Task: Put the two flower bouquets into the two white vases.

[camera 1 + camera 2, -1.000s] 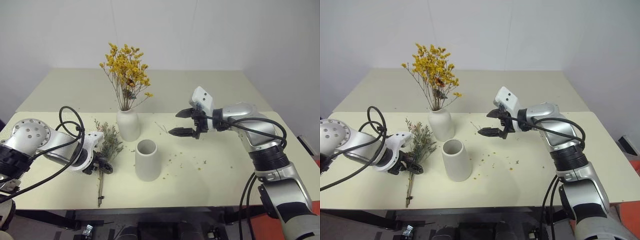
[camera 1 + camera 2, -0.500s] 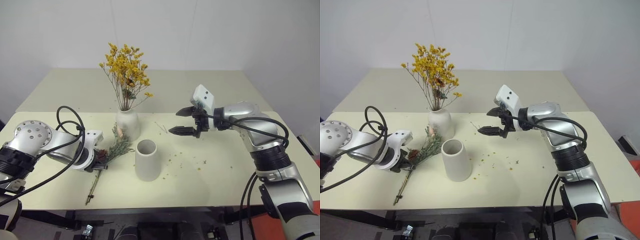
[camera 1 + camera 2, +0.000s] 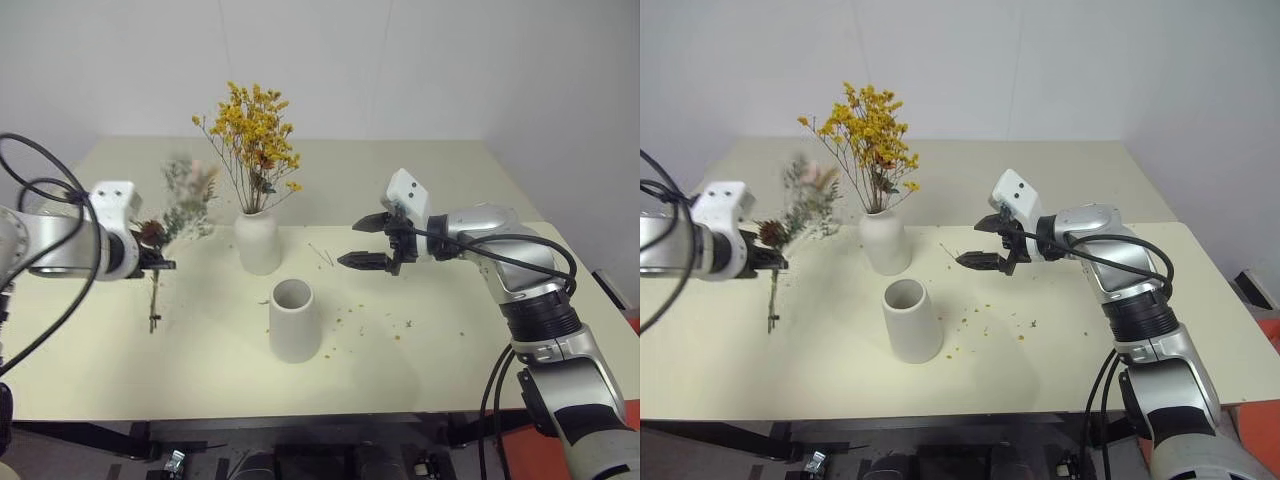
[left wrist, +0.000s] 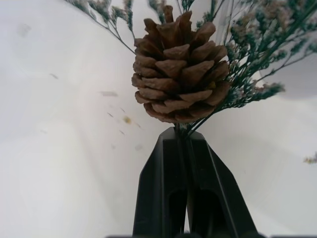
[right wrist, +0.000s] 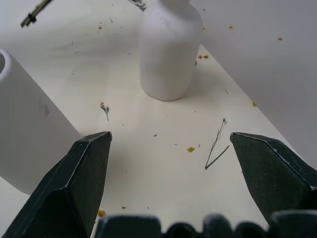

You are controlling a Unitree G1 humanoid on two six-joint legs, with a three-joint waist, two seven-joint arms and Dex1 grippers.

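my left claw (image 4: 185, 144) clamps the grey-green dried sprig bunch with its brown pinecone (image 4: 179, 69), lifted at 9 o'clock of the white bottle-shaped ceramic vase (image 3: 257, 242); right claw (image 3: 368, 242) gapes apart.

- The place reads as a robot test room or lab, not a home.
- Bare white walls (image 3: 420, 60) close it in, meeting at a corner, with no decoration.
- A plain pale cream table (image 3: 430, 380) stands against them, and a second like it sits just behind.
- Black cables (image 3: 500, 395) run loose along the robot's arms.
- Crumbs of dried flower (image 3: 340, 322) dot the tabletop.
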